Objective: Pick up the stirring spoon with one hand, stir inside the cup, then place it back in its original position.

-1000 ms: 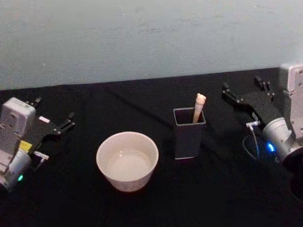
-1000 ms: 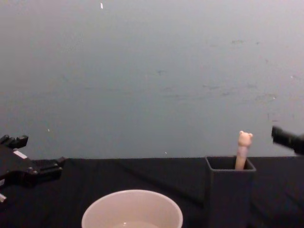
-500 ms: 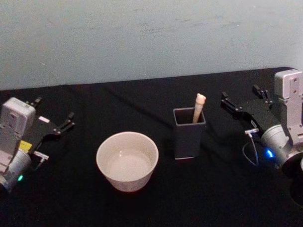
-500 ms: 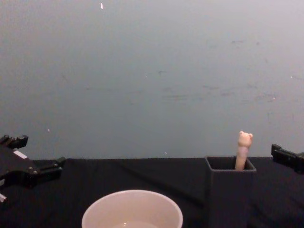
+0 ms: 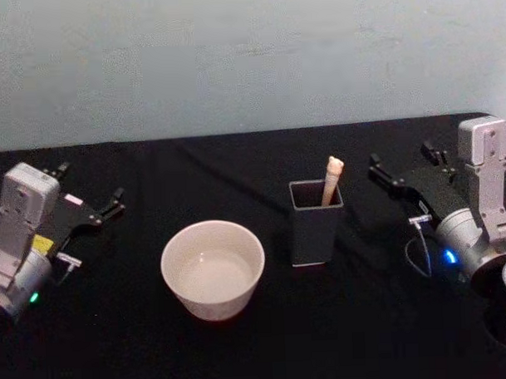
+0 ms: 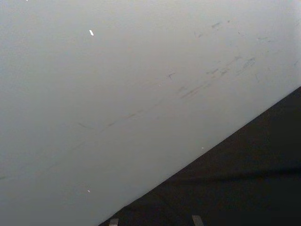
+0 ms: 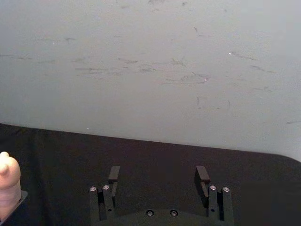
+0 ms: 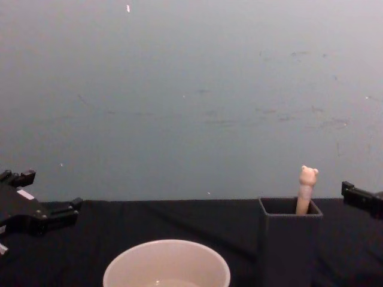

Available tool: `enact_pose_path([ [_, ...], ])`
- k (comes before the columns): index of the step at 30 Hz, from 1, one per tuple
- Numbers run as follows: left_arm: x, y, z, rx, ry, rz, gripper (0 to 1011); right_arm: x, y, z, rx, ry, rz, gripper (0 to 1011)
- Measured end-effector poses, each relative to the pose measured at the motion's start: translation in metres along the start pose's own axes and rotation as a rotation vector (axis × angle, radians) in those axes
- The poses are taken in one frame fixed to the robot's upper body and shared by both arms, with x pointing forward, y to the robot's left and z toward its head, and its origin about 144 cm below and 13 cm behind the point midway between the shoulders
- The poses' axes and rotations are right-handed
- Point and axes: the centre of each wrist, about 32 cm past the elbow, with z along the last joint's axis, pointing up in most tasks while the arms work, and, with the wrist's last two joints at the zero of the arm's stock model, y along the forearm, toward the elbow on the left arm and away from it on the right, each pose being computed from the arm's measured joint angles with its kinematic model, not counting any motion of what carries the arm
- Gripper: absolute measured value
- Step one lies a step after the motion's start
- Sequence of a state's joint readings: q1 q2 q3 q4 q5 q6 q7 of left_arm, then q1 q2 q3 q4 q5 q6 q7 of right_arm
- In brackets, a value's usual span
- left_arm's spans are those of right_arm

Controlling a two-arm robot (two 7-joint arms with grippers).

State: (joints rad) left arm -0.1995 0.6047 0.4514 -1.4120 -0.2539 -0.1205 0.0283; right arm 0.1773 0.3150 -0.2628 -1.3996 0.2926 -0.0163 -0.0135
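Just left of the right gripper [image 5: 402, 169], whose jaws gape wide, the spoon [image 5: 332, 178] stands upright in its holder [image 5: 316, 229]; left gripper [image 5: 89, 203], also spread, sits farther off beyond the cup [image 5: 212, 268].

The tabletop [image 5: 242, 348] is covered in matt black cloth. The cup [image 5: 212, 268] looks like smooth, faintly glossy cream ceramic. The holder [image 5: 316, 222] is matt dark grey, plastic-looking. The spoon [image 5: 332, 179] handle is smooth, matt beige. The wall [image 5: 232, 57] is dull, scuffed paint.
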Motion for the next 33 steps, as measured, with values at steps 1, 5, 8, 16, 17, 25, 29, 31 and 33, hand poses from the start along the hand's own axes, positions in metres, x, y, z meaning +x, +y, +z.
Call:
enact_pose_path([
  [1,0.0000,0.0000,0.0000,0.000,0.000,0.000,1001,0.0000,0.0000,0.0000,0.000,0.000,0.000,1002],
  [5,0.0000,0.0000,0.0000,0.000,0.000,0.000,1001,0.0000,-0.0001,0.0001,0.001,0.000,0.000,1002],
  [8,0.0000,0.0000,0.0000,0.000,0.000,0.000,1001,0.0000,0.0000,0.0002,0.001,0.000,0.001,1002],
  [16,0.0000,0.0000,0.0000,0.000,0.000,0.000,1001,-0.0001,0.0000,0.0002,0.001,0.000,0.001,1002],
  [17,0.0000,0.0000,0.0000,0.000,0.000,0.000,1001,0.0000,-0.0001,0.0002,0.001,0.000,0.001,1002],
  [25,0.0000,0.0000,0.0000,0.000,0.000,0.000,1002,0.0000,0.0000,0.0002,0.001,0.000,0.001,1002],
  [29,0.0000,0.0000,0.0000,0.000,0.000,0.000,1001,0.0000,0.0000,0.0002,0.001,0.000,0.001,1002],
  [31,0.0000,0.0000,0.0000,0.000,0.000,0.000,1001,0.0000,0.0000,0.0002,0.001,0.000,0.001,1002],
  [33,0.0000,0.0000,0.0000,0.000,0.000,0.000,1002,0.0000,0.0000,0.0002,0.001,0.000,0.001,1002],
])
